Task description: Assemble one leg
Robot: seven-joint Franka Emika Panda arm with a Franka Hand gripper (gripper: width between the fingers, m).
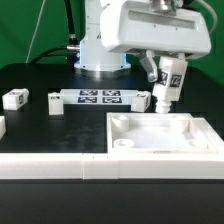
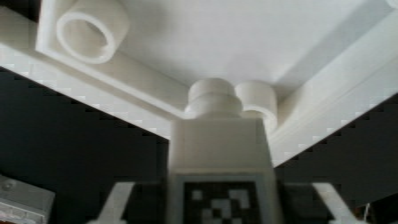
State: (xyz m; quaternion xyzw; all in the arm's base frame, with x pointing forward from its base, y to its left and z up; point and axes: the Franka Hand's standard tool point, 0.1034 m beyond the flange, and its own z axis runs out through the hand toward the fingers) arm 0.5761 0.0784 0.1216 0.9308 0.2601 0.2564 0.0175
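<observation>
My gripper (image 1: 165, 82) is shut on the leg (image 1: 163, 95), a small white post with a black-and-white tag, and holds it tilted just above the far corner of the large white tray (image 1: 190, 150). In the wrist view the gripper (image 2: 226, 197) holds the leg (image 2: 221, 150) between its light fingers (image 2: 125, 202). The leg's round end (image 2: 212, 95) is at the tray's corner socket (image 2: 254, 100); whether they touch I cannot tell. A second round socket (image 2: 89, 35) shows farther along the tray.
The marker board (image 1: 100, 97) lies at the back centre. Two loose white legs (image 1: 15, 98) (image 1: 55, 101) lie at the exterior view's left, a third part (image 1: 2, 126) at the left edge. A white rail (image 1: 60, 166) runs along the front.
</observation>
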